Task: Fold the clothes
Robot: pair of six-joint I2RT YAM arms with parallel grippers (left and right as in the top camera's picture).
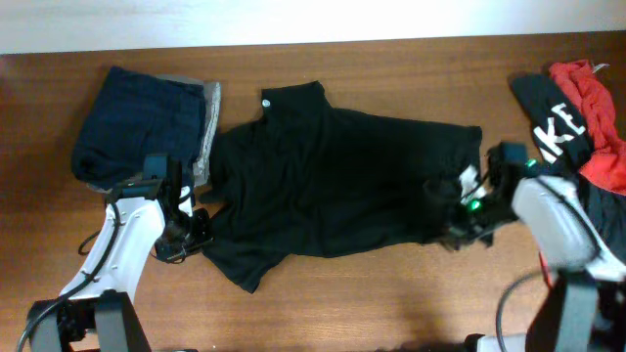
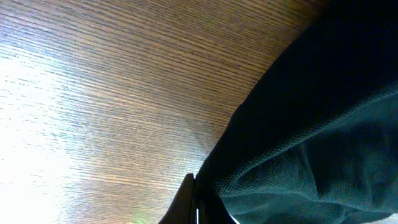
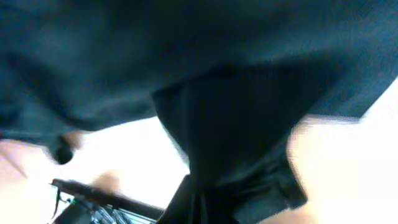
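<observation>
A large black shirt (image 1: 333, 186) with a small white round logo (image 1: 266, 101) lies spread across the middle of the wooden table. My left gripper (image 1: 196, 227) is shut on its left edge near the lower sleeve; the left wrist view shows the jaws (image 2: 196, 208) closed on black mesh fabric (image 2: 311, 143). My right gripper (image 1: 452, 213) is shut on the shirt's right edge and lifts it; the right wrist view shows the fabric (image 3: 236, 124) hanging from the jaws (image 3: 202, 208).
A folded navy garment (image 1: 137, 122) on grey fabric (image 1: 208, 122) lies at the back left. A pile of black and red clothes (image 1: 577, 108) sits at the right edge. Bare wood (image 1: 372, 293) runs along the front.
</observation>
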